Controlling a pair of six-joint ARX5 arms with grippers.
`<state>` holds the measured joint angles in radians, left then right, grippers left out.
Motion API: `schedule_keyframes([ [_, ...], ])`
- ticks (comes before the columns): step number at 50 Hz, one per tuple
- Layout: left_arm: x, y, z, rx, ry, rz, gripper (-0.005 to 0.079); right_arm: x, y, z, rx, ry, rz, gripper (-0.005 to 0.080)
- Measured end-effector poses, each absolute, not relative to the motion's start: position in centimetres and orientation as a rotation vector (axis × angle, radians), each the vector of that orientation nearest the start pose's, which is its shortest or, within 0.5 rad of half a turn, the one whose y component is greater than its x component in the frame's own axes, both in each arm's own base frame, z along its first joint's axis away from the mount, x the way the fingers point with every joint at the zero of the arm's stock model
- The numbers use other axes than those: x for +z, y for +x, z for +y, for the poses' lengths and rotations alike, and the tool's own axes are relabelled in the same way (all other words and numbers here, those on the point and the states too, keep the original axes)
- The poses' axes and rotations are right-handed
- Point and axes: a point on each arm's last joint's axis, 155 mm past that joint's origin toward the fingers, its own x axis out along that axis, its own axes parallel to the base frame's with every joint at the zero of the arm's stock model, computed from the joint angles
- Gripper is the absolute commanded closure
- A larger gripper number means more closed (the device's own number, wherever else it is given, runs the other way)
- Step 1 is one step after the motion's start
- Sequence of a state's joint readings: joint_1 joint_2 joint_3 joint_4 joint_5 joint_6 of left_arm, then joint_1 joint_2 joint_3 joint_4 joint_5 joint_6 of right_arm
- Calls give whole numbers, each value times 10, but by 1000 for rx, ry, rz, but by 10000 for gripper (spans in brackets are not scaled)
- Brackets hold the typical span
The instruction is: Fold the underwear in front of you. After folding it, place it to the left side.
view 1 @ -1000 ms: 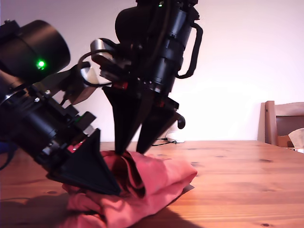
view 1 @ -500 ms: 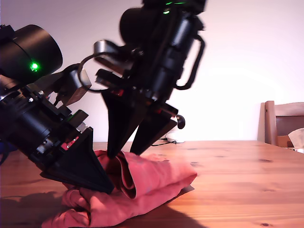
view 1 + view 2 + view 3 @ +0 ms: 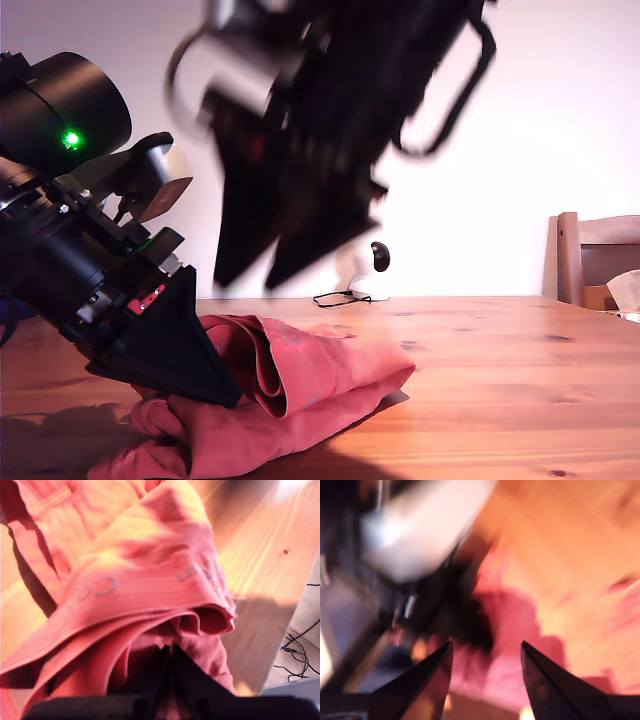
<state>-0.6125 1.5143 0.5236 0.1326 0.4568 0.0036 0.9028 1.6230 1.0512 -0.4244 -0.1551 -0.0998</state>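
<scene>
The underwear (image 3: 300, 385), a soft coral-red cotton garment bunched into wrinkled folds, lies on the wooden table (image 3: 500, 380) toward the exterior view's left, near the camera. In that view my first gripper (image 3: 222, 390), a black wedge-shaped pincer on a black arm with a green light, comes in from the exterior view's left and its tip is buried in the cloth, with a fold of red lying over it. Above the garment, clear of it, hangs my second gripper (image 3: 243, 280), blurred, its two dark pointed fingers (image 3: 232, 245) aimed down at the far edge of the cloth and set slightly apart. A wooden chair back (image 3: 590, 258) stands at the exterior view's right, and a small white device with a black cable (image 3: 362, 272) sits at the table's far edge by the pale wall.

In the first wrist view the red garment (image 3: 145, 580) fills the picture, faint grey lettering showing on its band; my first gripper (image 3: 170, 652) has its black jaws pressed narrow together, pinching a layer of the cloth.

The second wrist view is heavily blurred. My second gripper (image 3: 486, 652) shows its two dark fingertips (image 3: 540, 670) spread apart and holding nothing, with the pink-red cloth (image 3: 510, 630) and orange table below them.
</scene>
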Motion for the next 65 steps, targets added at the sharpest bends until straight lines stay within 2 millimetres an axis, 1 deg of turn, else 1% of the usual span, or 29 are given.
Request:
schedule_keyframes([
  [3,19,233,-263,-1004,72,894,766,70,228,336,989,-494,925,366],
  [6,19,233,-263,-1004,72,894,766,70,231,335,947,-504,914,366],
  [7,19,233,-263,-1005,72,894,766,70,236,332,920,-518,903,366],
  [11,18,232,-263,-1003,71,898,766,71,242,330,877,-517,891,366],
  [21,18,236,-257,-987,57,907,766,79,254,338,863,-495,823,366],
  [26,17,237,-255,-985,60,906,766,75,254,340,867,-481,805,366],
  [33,17,239,-253,-982,62,903,766,63,250,334,858,-474,820,366],
  [36,17,239,-254,-985,61,903,766,60,250,334,856,-467,817,366],
  [57,21,239,-253,-1010,23,904,767,46,252,334,848,-396,734,367],
  [65,23,238,-253,-1022,11,906,767,47,257,335,837,-380,688,367],
])
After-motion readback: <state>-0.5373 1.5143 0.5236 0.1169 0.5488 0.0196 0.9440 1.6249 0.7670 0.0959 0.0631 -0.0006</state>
